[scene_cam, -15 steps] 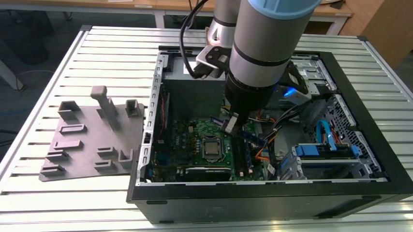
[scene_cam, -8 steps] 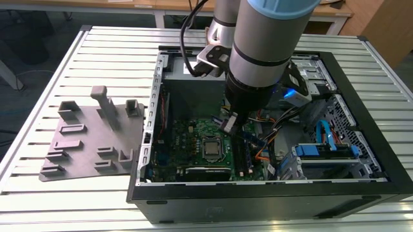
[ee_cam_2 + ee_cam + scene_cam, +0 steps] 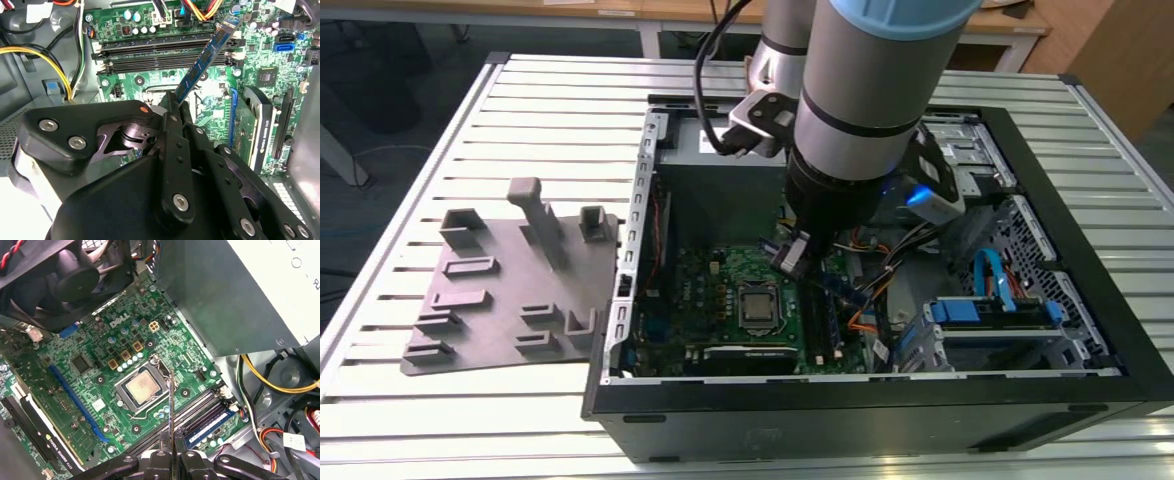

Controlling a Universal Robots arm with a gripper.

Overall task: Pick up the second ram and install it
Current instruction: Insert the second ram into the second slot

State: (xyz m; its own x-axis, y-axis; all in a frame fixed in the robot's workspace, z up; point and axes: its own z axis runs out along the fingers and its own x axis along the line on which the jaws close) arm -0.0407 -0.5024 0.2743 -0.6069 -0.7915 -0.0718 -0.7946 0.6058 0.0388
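My gripper (image 3: 797,262) is down inside the open computer case (image 3: 1067,400), shut on the second ram. In the second wrist view the ram (image 3: 205,65) is a slim blue strip with black chips, sticking out from between the black fingers (image 3: 172,120) toward the dark memory slots (image 3: 165,52). In the first wrist view the ram (image 3: 171,405) shows edge-on as a thin line rising from the gripper (image 3: 171,447), hanging above the green motherboard (image 3: 100,405) beside the silver processor (image 3: 142,389). Another blue memory strip (image 3: 211,428) sits in a slot.
A grey plastic tray (image 3: 494,300) with upright posts lies on the slatted table at the exterior view's left. Inside the case are the grey power supply (image 3: 240,290), a black fan (image 3: 75,275), a graphics card (image 3: 260,130), coloured cables (image 3: 60,65) and a blue drive bracket (image 3: 994,305).
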